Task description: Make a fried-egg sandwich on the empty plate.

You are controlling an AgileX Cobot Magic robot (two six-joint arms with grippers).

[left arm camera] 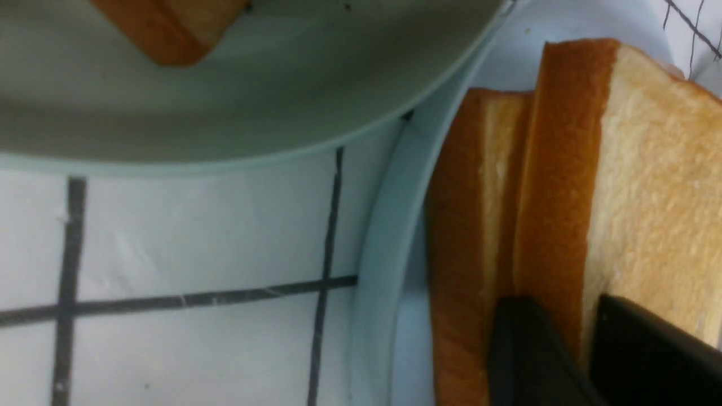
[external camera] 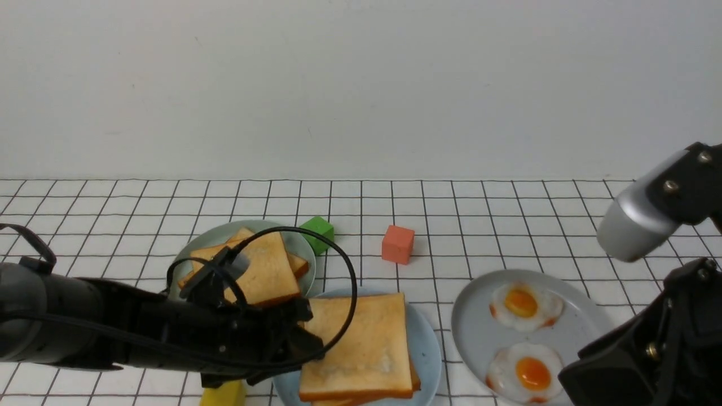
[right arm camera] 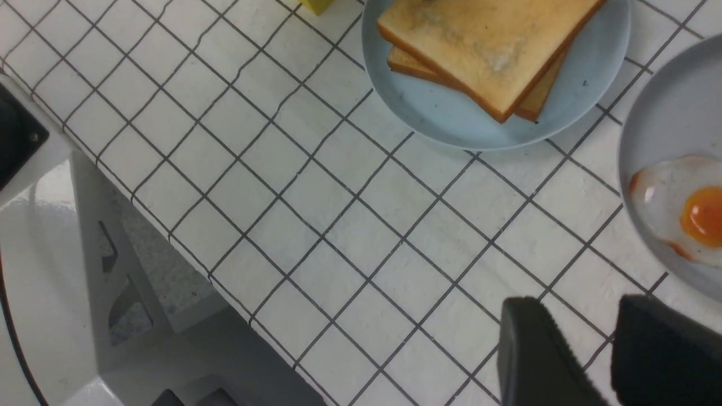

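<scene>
Above gridded table (external camera: pixel 361 211), left pincer (left arm camera: pixel 567 316), slightly parted, straddles upper toast (left arm camera: pixel 660 169).

The left arm (external camera: pixel 113 324) is showing grey and black, looping black cables; the right arm (external camera: pixel 654 225) is displaying round metallic screws.

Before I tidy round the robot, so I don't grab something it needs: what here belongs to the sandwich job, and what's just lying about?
For the job:
- light blue plate
- upper toast slice on it
- lower toast slice

Apparently just lying about:
- green block
- orange-red block
- yellow block
</scene>
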